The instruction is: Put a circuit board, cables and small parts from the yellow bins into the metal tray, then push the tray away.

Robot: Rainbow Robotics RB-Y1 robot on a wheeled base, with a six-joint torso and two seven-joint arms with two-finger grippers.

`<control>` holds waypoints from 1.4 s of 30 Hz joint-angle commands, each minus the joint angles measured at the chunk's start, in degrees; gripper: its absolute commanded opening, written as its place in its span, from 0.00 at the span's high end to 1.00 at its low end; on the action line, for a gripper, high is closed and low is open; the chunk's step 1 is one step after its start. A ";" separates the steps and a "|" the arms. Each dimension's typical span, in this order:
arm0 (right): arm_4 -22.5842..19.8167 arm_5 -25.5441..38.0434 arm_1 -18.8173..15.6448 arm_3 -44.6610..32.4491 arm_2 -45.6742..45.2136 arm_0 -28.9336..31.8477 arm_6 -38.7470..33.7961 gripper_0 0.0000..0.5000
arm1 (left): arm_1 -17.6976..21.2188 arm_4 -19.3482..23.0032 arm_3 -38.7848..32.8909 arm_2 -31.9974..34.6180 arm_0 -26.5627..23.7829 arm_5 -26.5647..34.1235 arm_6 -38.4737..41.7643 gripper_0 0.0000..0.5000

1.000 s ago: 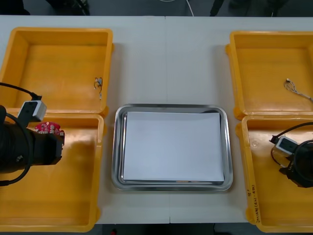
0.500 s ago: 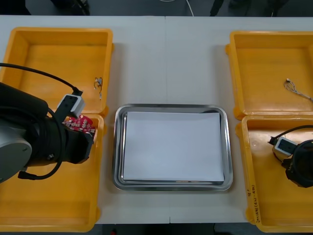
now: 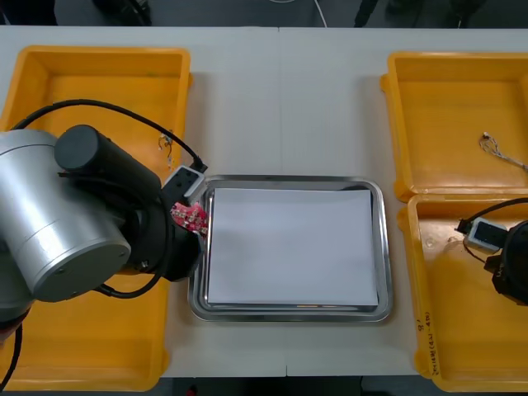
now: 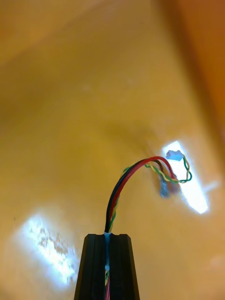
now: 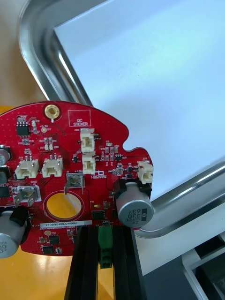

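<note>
A round red circuit board (image 5: 70, 164) with white connectors and grey capacitors hangs over the left rim of the metal tray (image 5: 47, 65). My left gripper (image 5: 104, 248) is shut on the board's edge at a green connector. From above, the board (image 3: 189, 216) peeks out beside the big silver left arm, right at the tray (image 3: 289, 179) with its white inside. In the near right yellow bin (image 3: 437, 330), my right gripper (image 4: 107, 243) is shut on a red and yellow cable (image 4: 136, 173). The cable arcs away from the fingertips, just above the bin floor.
The far left bin (image 3: 99, 58) holds a small tangle of wire (image 3: 166, 142). A thin pale cable (image 3: 495, 148) lies in the far right bin (image 3: 454, 66). The near left bin (image 3: 82, 346) lies under my left arm. Bare table stretches beyond the tray.
My left arm has swung right, carrying the circuit board from over the near left bin to the tray's left rim. The right gripper has shut on the cable.
</note>
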 commanded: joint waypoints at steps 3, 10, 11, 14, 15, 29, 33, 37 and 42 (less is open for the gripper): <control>-5.35 7.79 -1.24 -4.90 -9.66 0.17 -1.36 1.00 | -1.27 -3.81 3.36 -7.73 -5.16 -2.63 5.77 1.00; -13.79 15.87 -1.15 -5.07 -18.01 -0.79 -2.06 1.00 | -2.06 -4.95 5.91 -13.79 -7.19 -6.67 9.29 1.00; -14.76 17.10 -0.80 -5.07 -18.97 -1.06 -2.33 1.00 | -2.06 -4.95 6.09 -15.11 -7.62 -7.46 10.61 1.00; -15.81 20.88 0.52 -5.07 -21.70 -2.38 -3.65 1.00 | -2.06 -5.48 6.17 -18.10 -8.33 -9.13 13.51 1.00; -15.90 22.82 1.22 -5.16 -22.58 -3.17 -5.49 1.00 | -2.06 -5.75 6.17 -19.15 -8.59 -9.66 14.39 1.00; -14.49 30.81 2.45 -10.78 -22.58 -10.20 -27.73 1.00 | -0.57 -6.98 10.22 -26.80 -8.86 -16.08 18.08 1.00; -12.65 32.92 2.45 -13.33 -19.50 -13.63 -34.32 1.00 | -0.39 -7.59 13.12 -28.47 -8.86 -19.94 18.87 1.00; -11.16 34.95 2.45 -15.27 -15.55 -17.84 -40.74 1.00 | -0.21 -7.85 13.64 -29.26 -8.77 -20.65 19.31 1.00; -11.16 36.35 2.45 -15.88 -11.77 -21.62 -45.92 1.00 | 1.02 -7.50 13.64 -30.14 -8.68 -21.26 19.57 1.00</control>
